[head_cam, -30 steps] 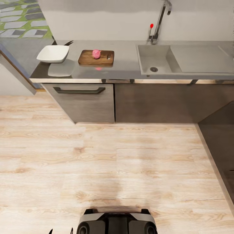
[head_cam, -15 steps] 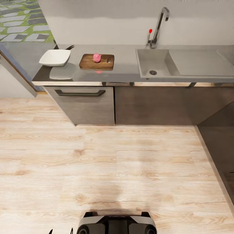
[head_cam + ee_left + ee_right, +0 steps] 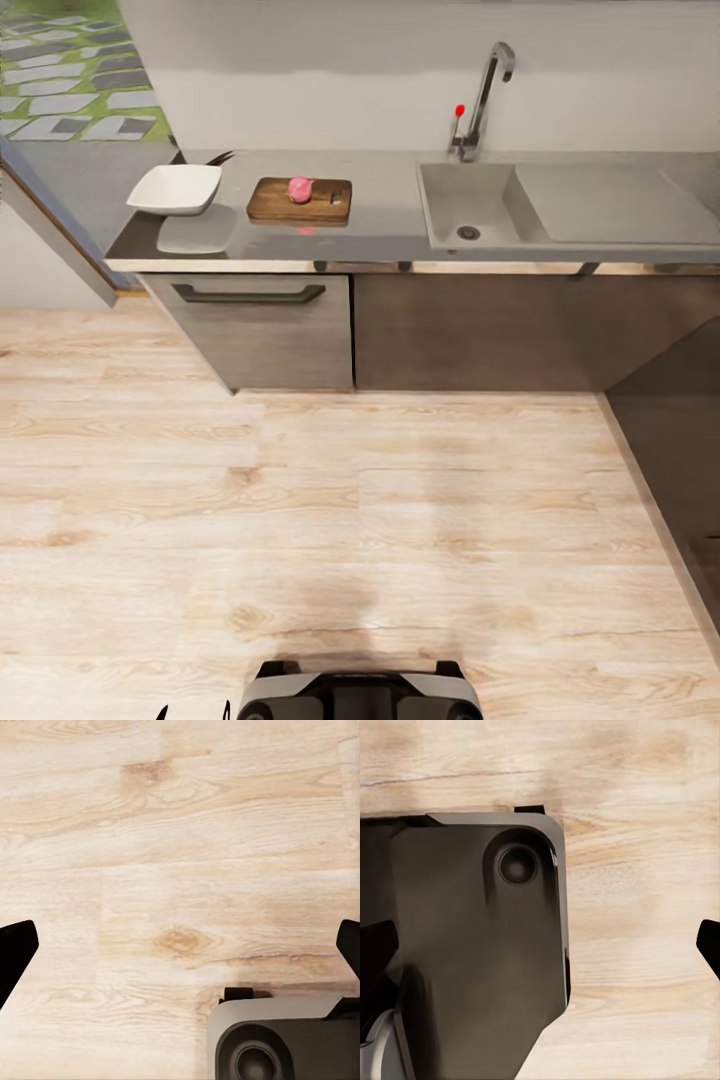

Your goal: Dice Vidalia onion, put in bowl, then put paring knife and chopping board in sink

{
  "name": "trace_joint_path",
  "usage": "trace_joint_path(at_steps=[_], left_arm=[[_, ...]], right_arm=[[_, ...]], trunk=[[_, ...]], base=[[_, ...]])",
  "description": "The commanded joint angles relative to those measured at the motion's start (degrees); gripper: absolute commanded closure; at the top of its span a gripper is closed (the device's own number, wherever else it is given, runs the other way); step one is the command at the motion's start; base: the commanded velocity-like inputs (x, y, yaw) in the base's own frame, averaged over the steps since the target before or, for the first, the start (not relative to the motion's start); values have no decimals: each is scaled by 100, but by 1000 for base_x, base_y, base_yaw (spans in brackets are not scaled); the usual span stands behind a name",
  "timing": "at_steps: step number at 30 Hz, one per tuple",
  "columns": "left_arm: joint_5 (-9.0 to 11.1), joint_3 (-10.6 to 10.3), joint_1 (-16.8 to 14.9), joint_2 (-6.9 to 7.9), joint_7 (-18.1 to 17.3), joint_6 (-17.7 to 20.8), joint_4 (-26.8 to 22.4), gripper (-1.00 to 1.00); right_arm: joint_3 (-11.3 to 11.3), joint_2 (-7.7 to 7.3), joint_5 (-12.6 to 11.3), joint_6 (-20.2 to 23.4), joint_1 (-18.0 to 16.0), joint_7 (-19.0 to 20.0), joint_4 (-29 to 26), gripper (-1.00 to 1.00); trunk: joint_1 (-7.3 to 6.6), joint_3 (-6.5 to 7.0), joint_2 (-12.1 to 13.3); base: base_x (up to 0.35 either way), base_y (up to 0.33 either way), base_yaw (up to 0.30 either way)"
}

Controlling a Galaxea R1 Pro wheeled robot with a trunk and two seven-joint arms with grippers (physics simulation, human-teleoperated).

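Far ahead, the grey countertop (image 3: 385,215) carries the brown chopping board (image 3: 320,205), and a pink onion (image 3: 299,188) rests on the board. Left of the board stands the white bowl (image 3: 176,188). A thin dark object (image 3: 218,157) pokes out behind the bowl; it may be the paring knife, but it is too small to tell. The sink (image 3: 495,195) lies to the right and its basin holds nothing. My left gripper (image 3: 193,713) (image 3: 180,949) hangs open over the floor beside my base. My right gripper (image 3: 540,945) is open too, over my base.
Wooden floor (image 3: 400,500) stretches between my base (image 3: 360,695) and the cabinets. A drawer with a dark handle (image 3: 248,294) sits under the bowl and board. A chrome tap (image 3: 485,90) rises behind the sink. A dark cabinet side (image 3: 680,440) runs along the right.
The whole head view has shifted: the counter sits lower in the picture and looks slightly smaller, and my base shows less. Nothing on the counter has moved.
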Motion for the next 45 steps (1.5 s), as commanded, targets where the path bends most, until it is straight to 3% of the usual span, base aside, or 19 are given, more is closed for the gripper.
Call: trace_joint_path(at_steps=[1, 9, 45], left_arm=[[22, -46, -7, -7, 23, -25, 22, -100], [22, -43, -7, -8, 23, -25, 22, -100], [22, -43, -7, -9, 23, -25, 22, -100]], right_arm=[[38, -6, -60, -24, -3, 7, 4, -100], [38, -4, -54, -24, -2, 7, 13, -100], [38, 12, -53, -22, -4, 7, 85, -100]], trunk=[[3, 3, -8], [3, 76, -8], [794, -244, -1452]], base=[[0, 0, 0], [0, 0, 0], [0, 0, 0]])
